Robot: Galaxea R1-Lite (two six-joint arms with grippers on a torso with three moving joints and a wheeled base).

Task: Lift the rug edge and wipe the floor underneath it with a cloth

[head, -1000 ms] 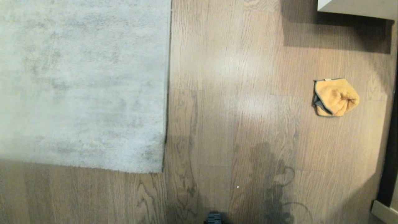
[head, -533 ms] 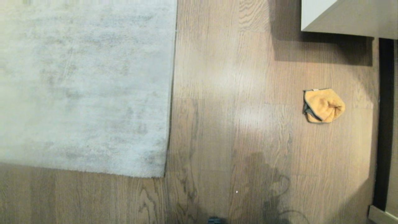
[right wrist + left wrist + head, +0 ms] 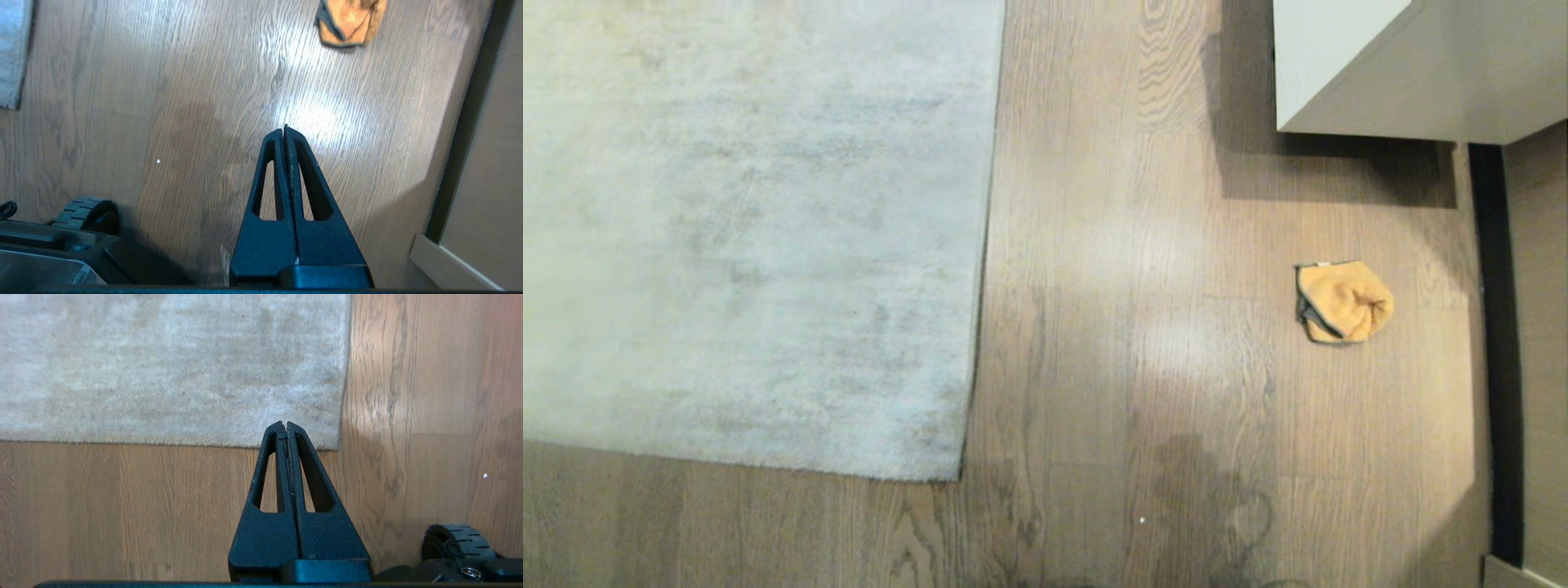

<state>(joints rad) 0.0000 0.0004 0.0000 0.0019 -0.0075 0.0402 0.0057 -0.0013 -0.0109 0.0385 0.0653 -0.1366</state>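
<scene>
A pale grey mottled rug (image 3: pixel 752 237) lies flat on the wood floor (image 3: pixel 1111 367), filling the left of the head view; its straight rug edge (image 3: pixel 984 269) runs down to a square corner (image 3: pixel 956 475). The crumpled orange-yellow cloth (image 3: pixel 1342 301) rests on the planks far to the right, also at the border of the right wrist view (image 3: pixel 349 22). Neither arm shows in the head view. My left gripper (image 3: pixel 285 424) hangs shut and empty above the rug's near border (image 3: pixel 171 443). My right gripper (image 3: pixel 284 128) is shut and empty over bare floor, well short of the cloth.
A white cabinet (image 3: pixel 1372 65) stands at the back right. A dark gap and a wall panel (image 3: pixel 1535 351) run down the right side, with a baseboard piece (image 3: pixel 445 261). My base and its wheel show in the wrist views (image 3: pixel 457 543) (image 3: pixel 81 210).
The whole head view has shifted: rug, cloth and cabinet all slid down the picture and look smaller, and more cabinet shows. That is camera motion; the things themselves lie where they were.
</scene>
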